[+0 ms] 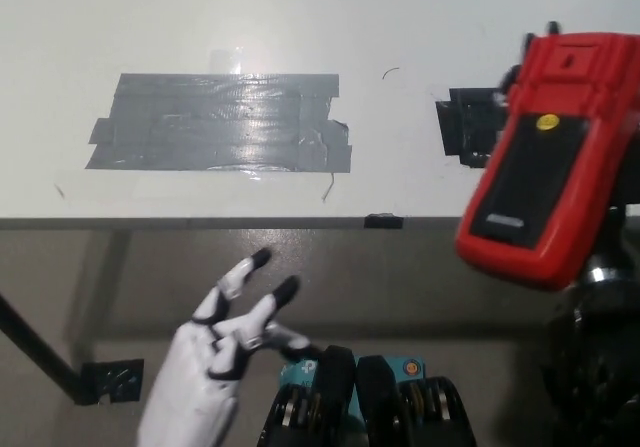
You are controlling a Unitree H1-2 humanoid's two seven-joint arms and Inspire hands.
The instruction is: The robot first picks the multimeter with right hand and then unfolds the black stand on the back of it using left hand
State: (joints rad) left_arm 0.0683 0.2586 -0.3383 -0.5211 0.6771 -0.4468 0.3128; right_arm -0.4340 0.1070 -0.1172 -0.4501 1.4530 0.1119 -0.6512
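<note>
Fingers [268, 300] of left hand [215, 362] spread, holding nothing, low near-left; right hand [520, 72] (mostly hidden, grip presumed) holds multimeter [548, 167] back-up at right over surface [300, 17] edge, exposing stand [528, 175].

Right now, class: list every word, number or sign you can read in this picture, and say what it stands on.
No text can be read.
Round yellow sticker on the red multimeter: print too small.
Pale label strip on its black stand: blurred.
Grey tape patch: blank.

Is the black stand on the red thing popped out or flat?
Flat: the black stand lies flush against the red multimeter's back.
</note>
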